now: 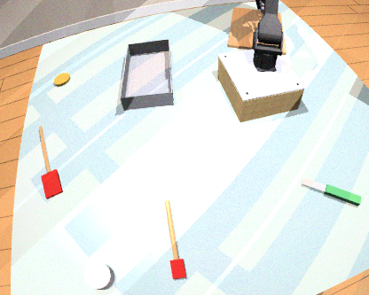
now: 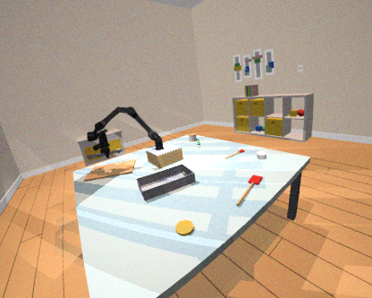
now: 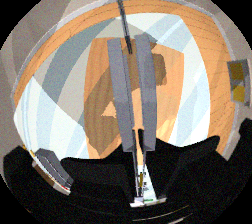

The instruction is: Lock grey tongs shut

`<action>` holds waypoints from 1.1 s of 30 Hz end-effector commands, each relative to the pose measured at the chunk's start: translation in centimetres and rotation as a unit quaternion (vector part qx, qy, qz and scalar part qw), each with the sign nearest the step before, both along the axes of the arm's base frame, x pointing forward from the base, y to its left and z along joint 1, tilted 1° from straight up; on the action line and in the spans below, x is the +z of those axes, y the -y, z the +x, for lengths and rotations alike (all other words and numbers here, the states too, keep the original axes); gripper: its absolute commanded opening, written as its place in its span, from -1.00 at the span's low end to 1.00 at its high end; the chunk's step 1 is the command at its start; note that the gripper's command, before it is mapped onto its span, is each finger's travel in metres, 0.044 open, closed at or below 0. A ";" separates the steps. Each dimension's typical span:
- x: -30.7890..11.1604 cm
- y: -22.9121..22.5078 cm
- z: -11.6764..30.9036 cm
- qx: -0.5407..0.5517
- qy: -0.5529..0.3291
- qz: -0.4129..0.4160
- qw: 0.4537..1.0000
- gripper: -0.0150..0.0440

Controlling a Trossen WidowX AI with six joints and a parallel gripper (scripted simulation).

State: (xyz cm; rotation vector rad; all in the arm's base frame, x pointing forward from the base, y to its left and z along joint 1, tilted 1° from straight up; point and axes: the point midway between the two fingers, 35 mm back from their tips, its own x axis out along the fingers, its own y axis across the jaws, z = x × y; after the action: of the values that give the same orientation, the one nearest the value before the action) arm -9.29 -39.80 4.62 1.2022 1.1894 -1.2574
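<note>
My gripper (image 2: 106, 154) (image 3: 136, 132) is shut on the grey tongs (image 3: 123, 22) and points downward above the wooden board (image 1: 238, 19) (image 2: 127, 165) (image 3: 175, 65). In the wrist view the thin, dark bar of the tongs runs up past the fingertips, and a narrow grey line of them shows down between the fingers. The tong arms look close together. Whether the lock has caught cannot be seen. The arm's shadow falls on the board. The roasting tin (image 1: 147, 101) (image 2: 167, 187) stands on the table with no tongs on it.
The arm stands on a white-topped box (image 1: 260, 83) (image 2: 165, 158) between the board and the table's middle. Two red spatulas (image 1: 51, 183) (image 1: 177, 268), a green-handled tool (image 1: 342, 194), a yellow disc (image 1: 62, 79) (image 2: 184, 227) and a white round piece (image 1: 98, 275) lie farther off.
</note>
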 end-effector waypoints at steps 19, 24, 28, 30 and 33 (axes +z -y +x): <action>-3.8 0.0 -0.2 0.002 -0.002 0.003 1.000 -1.00; -4.6 0.0 -0.2 0.002 -0.002 0.003 1.000 -1.00; -5.3 -0.1 -0.2 0.002 -0.002 0.003 1.000 -1.00; -5.6 -0.1 -0.2 0.002 -0.002 0.003 1.000 -1.00; -6.0 -0.1 -0.2 0.002 -0.002 0.003 1.000 -1.00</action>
State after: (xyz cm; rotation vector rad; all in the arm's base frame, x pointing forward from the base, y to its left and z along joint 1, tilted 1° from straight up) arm -9.41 -39.84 -0.70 1.2025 1.1893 -1.2578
